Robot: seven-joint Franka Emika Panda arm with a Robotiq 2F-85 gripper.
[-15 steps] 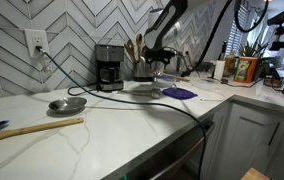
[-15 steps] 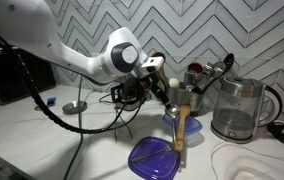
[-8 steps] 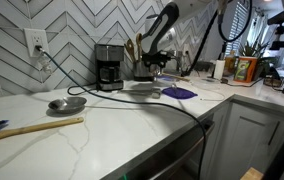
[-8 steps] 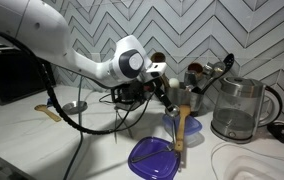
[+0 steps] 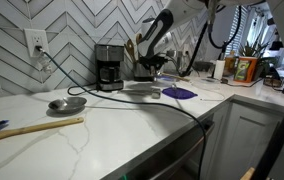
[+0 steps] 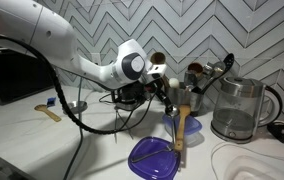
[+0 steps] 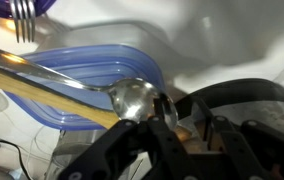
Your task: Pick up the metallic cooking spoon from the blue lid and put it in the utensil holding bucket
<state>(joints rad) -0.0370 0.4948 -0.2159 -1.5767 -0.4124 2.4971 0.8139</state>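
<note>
Spoon's place: the metallic cooking spoon point(image 7: 130, 97) was still at rest, at the tips of the gripper point(image 7: 185, 116), with the blue lid point(image 7: 102, 60) blurred beneath it.
Fingers: they were still closing around the spoon at its bowl end, though any contact was partly hidden in the wrist view.
Long axis: the bowl lay nearest the fingers, and the handle ran away from them toward the upper left of the wrist view.
Bucket from fingers: in an exterior view the utensil holding bucket point(image 6: 187, 97) stood just beside the gripper point(image 6: 162, 92), at the counter's back edge against the tiled wall and crowded with utensils.
Blue lid: it lay nearer the front edge point(image 6: 152, 157), lower than the gripper, with a wooden spatula point(image 6: 180, 130) resting across it.
Next move, judged: the spoon needed gripping, lifting, carrying sideways over the bucket's rim and tipping so that one end dropped between the utensils standing there.
Spoon's look: polished and mirror-bright, with a round shallow bowl and a thin flat handle; probably slippery in a pinch.
</note>
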